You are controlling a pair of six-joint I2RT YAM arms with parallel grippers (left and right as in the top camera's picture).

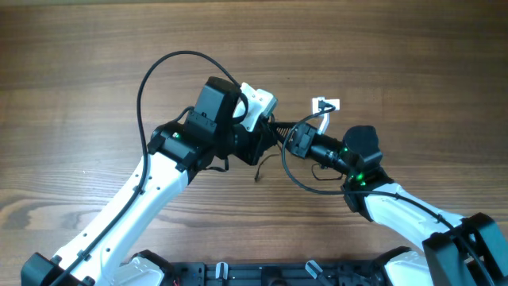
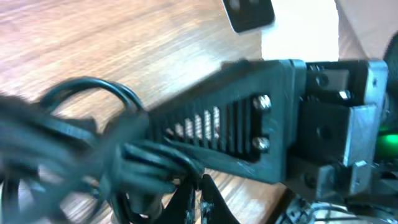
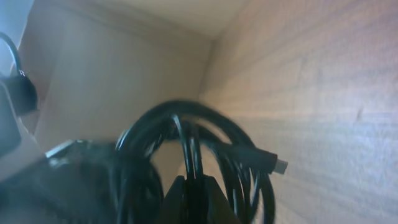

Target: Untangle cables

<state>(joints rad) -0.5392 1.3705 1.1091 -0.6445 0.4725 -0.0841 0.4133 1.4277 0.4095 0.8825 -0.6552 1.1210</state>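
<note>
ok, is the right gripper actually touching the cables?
Touching. In the right wrist view, the right gripper is shut on strands of the cables, which loop up out of its tips.

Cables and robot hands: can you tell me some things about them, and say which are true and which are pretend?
1. The cables lie all alone on the table. False: the right gripper pinches their loops.
2. A silvery plug end pokes out of the loops. True.
3. The right gripper is wide open. False: it is shut on the cables.
4. The left gripper and the right gripper meet near the middle of the table. True.
5. The table is shiny metal. False: it is wood.
</note>
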